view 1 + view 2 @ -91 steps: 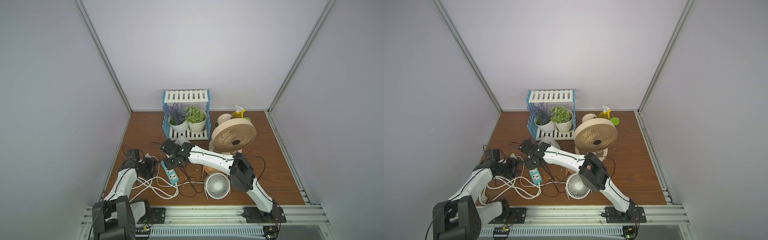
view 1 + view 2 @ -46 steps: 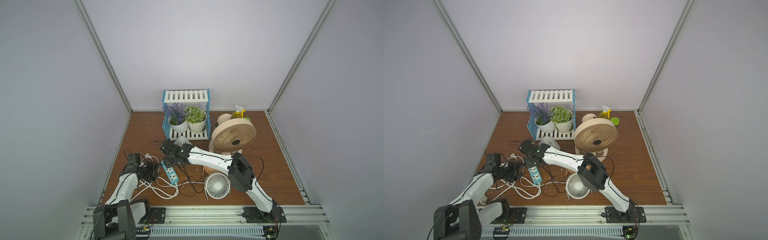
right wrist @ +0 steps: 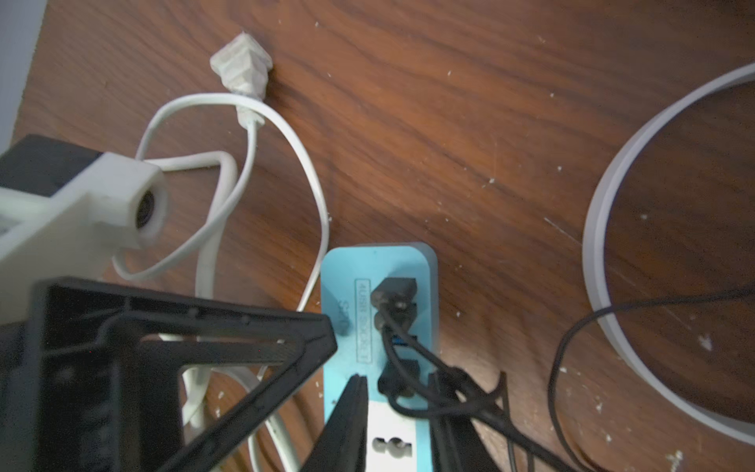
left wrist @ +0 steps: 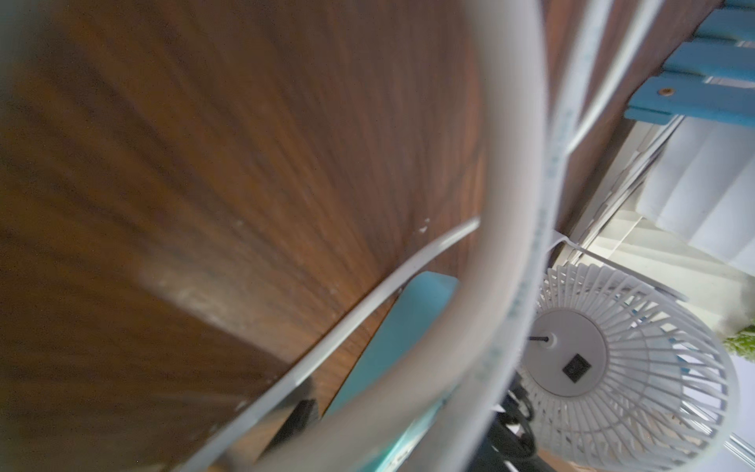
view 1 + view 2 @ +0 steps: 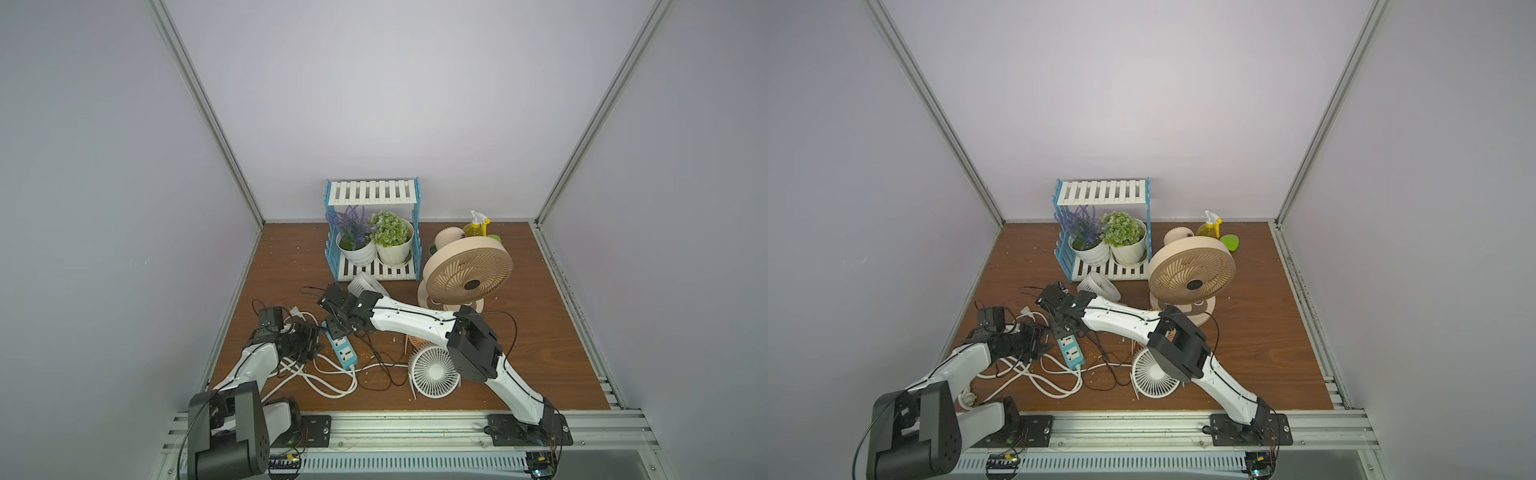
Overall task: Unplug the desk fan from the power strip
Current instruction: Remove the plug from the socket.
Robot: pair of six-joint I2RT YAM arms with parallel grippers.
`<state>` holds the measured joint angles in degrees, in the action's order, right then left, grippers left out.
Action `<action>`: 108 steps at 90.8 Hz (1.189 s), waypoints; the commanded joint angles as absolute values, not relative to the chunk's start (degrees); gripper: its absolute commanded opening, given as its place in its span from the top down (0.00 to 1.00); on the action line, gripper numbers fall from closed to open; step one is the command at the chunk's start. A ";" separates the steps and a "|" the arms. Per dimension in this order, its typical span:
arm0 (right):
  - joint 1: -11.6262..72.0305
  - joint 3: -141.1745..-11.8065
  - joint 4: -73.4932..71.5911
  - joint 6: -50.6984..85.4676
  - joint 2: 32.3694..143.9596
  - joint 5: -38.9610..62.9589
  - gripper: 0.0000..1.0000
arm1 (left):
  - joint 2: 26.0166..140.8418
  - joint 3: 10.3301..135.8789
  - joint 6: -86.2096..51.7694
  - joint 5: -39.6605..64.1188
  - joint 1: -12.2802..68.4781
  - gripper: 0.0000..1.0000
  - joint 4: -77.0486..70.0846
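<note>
Our right gripper [image 3: 398,378] hung low over the power strip [image 3: 347,282], its two fingers a little apart, with a black plug [image 3: 400,388] between them. We could not tell if our left gripper [image 5: 311,338] was wide or narrow; it sat just beside the strip, over the thick white cord [image 5: 332,384]. The blue strip lay flat on the brown table [image 5: 540,332], near a small white fan [image 5: 432,370].

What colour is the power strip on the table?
The power strip is light blue with white sockets. The right wrist view shows it best.
</note>
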<state>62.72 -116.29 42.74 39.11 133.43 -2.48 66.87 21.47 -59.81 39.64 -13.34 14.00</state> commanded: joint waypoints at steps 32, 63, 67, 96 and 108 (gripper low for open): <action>62.69 -120.91 45.02 37.84 136.14 -5.28 0.72 | 71.57 20.69 -56.01 36.62 -11.34 0.50 15.86; 62.75 -121.01 45.83 37.33 135.68 -6.33 0.92 | 73.84 21.01 -51.86 33.46 -11.25 0.52 20.33; 62.70 -120.94 45.87 37.25 135.43 -6.24 0.96 | 74.46 20.94 -51.31 33.00 -11.24 0.52 20.86; 62.85 -117.38 43.07 36.97 131.23 -6.72 1.00 | 76.20 19.62 -50.91 29.65 -11.25 0.53 21.36; 62.85 -114.77 40.41 37.42 129.09 -5.50 1.00 | 77.02 19.64 -50.73 29.01 -11.25 0.54 21.28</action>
